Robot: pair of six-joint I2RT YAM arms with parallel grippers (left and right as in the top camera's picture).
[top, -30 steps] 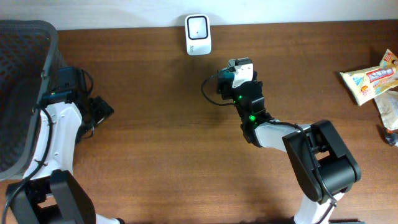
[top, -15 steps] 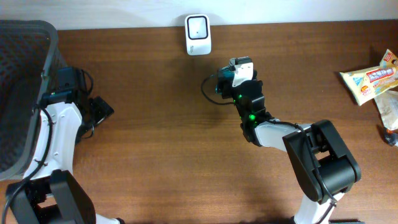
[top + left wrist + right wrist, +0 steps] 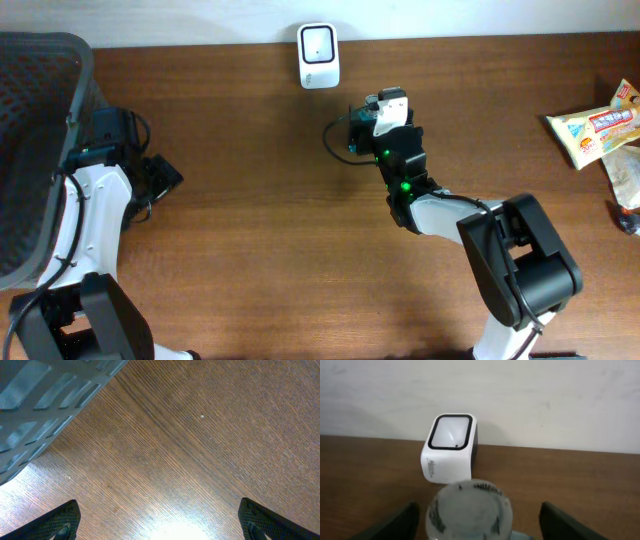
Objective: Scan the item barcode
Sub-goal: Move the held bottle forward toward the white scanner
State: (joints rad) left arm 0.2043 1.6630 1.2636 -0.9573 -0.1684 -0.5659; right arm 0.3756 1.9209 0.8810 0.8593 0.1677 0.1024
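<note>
Because a barcode must face the reader's window to register, the item (image 3: 470, 507), a pale, round-topped container with a touch of teal, sits just in front of the white scanner (image 3: 451, 447), near it but not touching, toward the rear middle of the bench (image 3: 250, 230). The scanner's dark-framed window tilts up and toward the item, which suits a pass from this side, though no barcode can be made out on the item and I cannot say which way it faces. The right hand (image 3: 479, 527) straddles the item, one finger on each side. Where the pads would meet its sides lies below the edge of the wrist view, so I cannot tell whether it is clamped or only bracketed. My judgement is that the item is being presented or adjusted for the scan. The left hand (image 3: 160, 525) is spread wide and grasps nothing, low over bare wood beside the dark mesh basket (image 3: 40, 120), probably parked out of the way. Snack packets (image 3: 595, 125) lie well apart at the right edge.
</note>
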